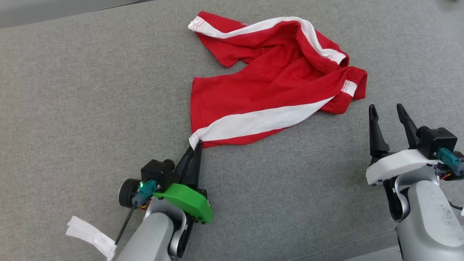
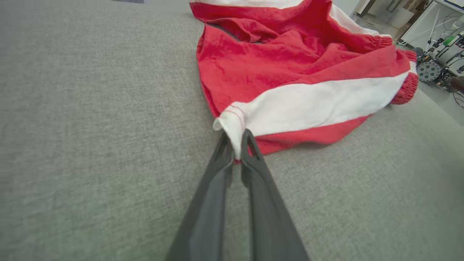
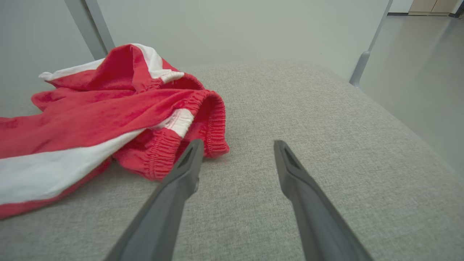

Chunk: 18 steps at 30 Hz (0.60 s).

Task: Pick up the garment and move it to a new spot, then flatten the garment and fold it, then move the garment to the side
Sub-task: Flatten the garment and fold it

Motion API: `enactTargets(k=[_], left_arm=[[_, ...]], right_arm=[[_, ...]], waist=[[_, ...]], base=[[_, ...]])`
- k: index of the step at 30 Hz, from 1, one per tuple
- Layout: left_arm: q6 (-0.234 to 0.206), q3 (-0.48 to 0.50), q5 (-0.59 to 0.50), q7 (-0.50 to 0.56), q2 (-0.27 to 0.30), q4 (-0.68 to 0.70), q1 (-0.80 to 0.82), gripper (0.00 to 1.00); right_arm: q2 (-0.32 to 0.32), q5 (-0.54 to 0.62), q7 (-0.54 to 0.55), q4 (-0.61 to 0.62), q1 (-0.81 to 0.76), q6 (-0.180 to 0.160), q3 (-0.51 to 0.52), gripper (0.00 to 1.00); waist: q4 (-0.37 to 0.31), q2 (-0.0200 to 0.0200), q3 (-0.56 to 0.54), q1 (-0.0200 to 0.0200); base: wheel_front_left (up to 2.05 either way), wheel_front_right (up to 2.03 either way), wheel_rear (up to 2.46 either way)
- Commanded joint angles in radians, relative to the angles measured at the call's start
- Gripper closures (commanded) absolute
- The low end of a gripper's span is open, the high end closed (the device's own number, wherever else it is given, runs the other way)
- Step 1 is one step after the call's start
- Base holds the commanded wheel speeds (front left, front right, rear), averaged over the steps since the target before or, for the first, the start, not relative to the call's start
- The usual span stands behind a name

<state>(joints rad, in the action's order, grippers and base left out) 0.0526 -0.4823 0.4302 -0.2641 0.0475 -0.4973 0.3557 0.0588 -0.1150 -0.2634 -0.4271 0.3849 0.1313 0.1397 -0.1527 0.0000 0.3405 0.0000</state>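
Two hands logged over a grey fabric cushion (image 1: 90,108). Noted left hand (image 1: 195,145) clenched on the garment (image 1: 268,87), red shorts with white side stripes, pinching the near hem corner (image 2: 232,121) at the end of a white stripe; from the left wrist, seen as both fingers pressed together with the cloth nipped between the tips. Found garment crumpled, not flat, lying on the cushion from middle to far side, one leg reaching toward the left hand, the other bunched behind it, elastic waistband (image 3: 214,119) turned toward the right. Noted right hand (image 1: 386,108) released, fingers spread wide and holding nothing, set just short of the waistband (one fingertip near the fabric; touching or not, cannot tell). Spotted a white strip (image 1: 90,235) beside the left forearm, low in the head view.
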Motion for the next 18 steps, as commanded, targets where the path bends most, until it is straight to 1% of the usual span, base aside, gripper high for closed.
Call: enactTargets(k=[1,8,18], left_arm=[[-0.001,0.015,-0.002,0.0,0.006,0.01,0.008,1.0],[-0.011,0.091,0.003,0.0,0.006,0.073,-0.039,1.0],[-0.036,0.217,-0.026,0.0,0.005,0.077,-0.132,1.0]], right_arm=[[0.001,-0.006,-0.002,0.0,-0.009,-0.001,-0.001,0.0],[-0.001,-0.015,-0.002,-0.01,-0.037,-0.001,-0.024,0.0],[-0.004,-0.034,-0.002,-0.039,-0.098,-0.001,-0.071,0.0]], waist=[[0.004,0.0,-0.007,0.0],[0.054,0.0,-0.05,0.0],[0.132,0.0,-0.135,0.0]], base=[[0.0,0.0,0.0],[0.0,0.0,0.0],[0.0,0.0,0.0]])
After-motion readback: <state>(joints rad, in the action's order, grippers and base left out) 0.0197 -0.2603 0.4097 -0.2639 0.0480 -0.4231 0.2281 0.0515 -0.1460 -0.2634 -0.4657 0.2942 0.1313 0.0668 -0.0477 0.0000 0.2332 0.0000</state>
